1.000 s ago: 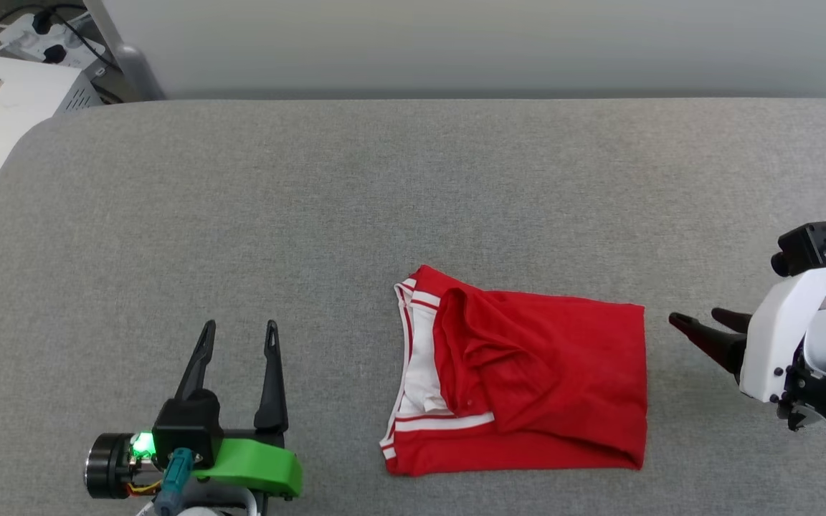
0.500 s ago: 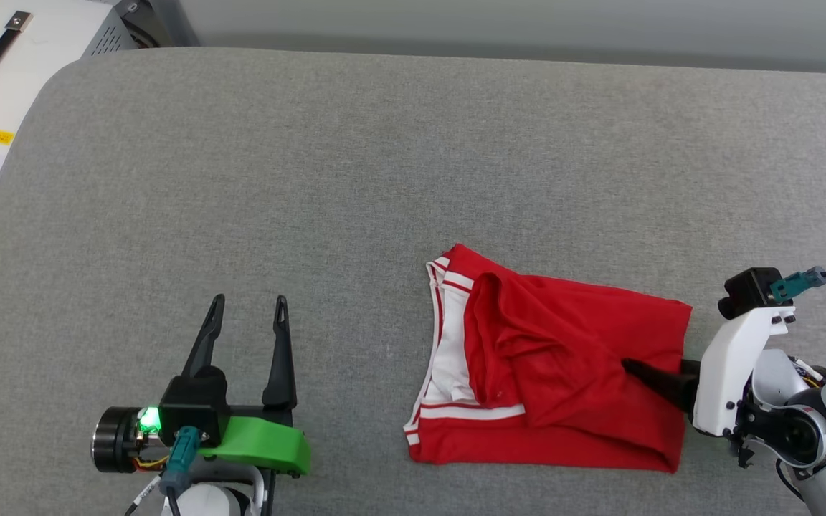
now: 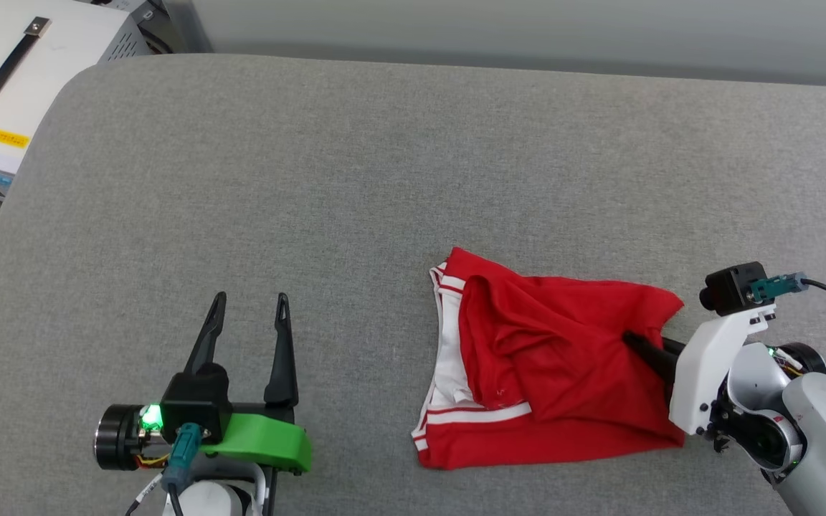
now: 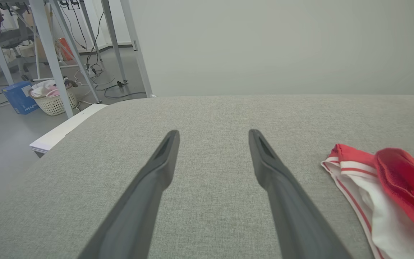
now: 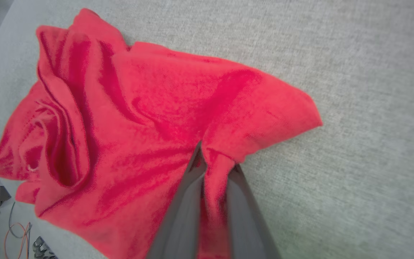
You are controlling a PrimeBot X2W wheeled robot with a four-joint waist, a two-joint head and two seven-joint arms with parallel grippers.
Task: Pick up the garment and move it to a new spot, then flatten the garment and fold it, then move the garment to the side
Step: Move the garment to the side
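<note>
Right claw tips buried in garment folds; garment cropped, left wrist view.

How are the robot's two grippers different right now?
The left gripper has its jaws wide apart; the right gripper has them pinched on the garment. The left gripper holds nothing and sits away from the garment; the right gripper reaches over its edge. Both have long dark fingers.

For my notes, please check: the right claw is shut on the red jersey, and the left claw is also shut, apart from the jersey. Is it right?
Not quite: the left claw is wide open, as the left wrist view shows. The rest holds: the right claw is shut on the red jersey.
</note>
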